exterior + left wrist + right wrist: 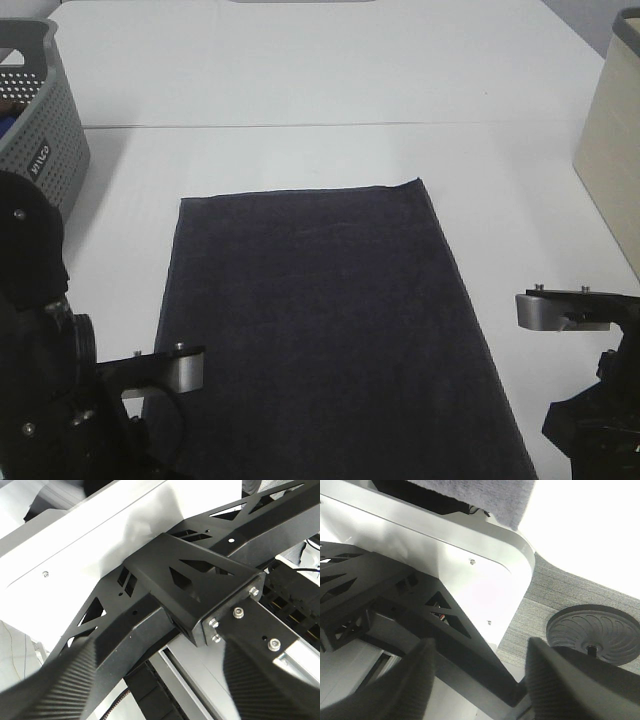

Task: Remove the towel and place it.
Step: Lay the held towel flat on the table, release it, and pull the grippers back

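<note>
**A:** Where is the towel?

**B:** We see the towel (pixel 320 320) spread flat on the white worktop (pixel 300 80). Its long axis runs from the near edge toward the far side. A basket (pixel 40 130) stands apart, beyond its far-left corner.

**A:** And the hands?

**B:** The towel lies ahead, between both arms. The left hand (pixel 160 690) has its fingers parted and holds nothing, and so does the right hand (pixel 480 685). From above, the left arm (pixel 60 400) overlaps the towel's near-left corner, while the right arm (pixel 600 400) stands off its right edge. We judge the left nearer.
</note>
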Robot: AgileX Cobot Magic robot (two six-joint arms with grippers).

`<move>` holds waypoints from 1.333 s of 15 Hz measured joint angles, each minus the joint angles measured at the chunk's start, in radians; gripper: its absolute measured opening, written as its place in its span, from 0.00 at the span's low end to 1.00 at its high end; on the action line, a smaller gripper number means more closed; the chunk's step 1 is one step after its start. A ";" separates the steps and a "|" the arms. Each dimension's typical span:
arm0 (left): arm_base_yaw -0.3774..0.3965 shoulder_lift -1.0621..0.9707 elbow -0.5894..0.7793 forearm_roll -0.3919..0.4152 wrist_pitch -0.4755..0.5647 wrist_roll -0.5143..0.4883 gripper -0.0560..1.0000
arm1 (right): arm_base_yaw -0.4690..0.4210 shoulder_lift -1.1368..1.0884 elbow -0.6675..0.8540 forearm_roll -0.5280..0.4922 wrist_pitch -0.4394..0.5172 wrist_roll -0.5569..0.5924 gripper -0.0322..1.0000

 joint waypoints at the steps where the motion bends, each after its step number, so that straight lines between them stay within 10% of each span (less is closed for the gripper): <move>1: 0.000 0.000 0.000 0.000 0.000 0.010 0.73 | 0.000 0.000 0.000 0.004 0.000 0.000 0.60; 14: 0.023 0.001 -0.413 0.234 0.011 0.034 0.74 | 0.000 0.002 -0.255 -0.006 -0.095 0.023 0.62; 20: 0.260 0.004 -0.641 0.284 0.004 0.034 0.74 | -0.002 0.009 -0.506 -0.014 -0.094 0.001 0.62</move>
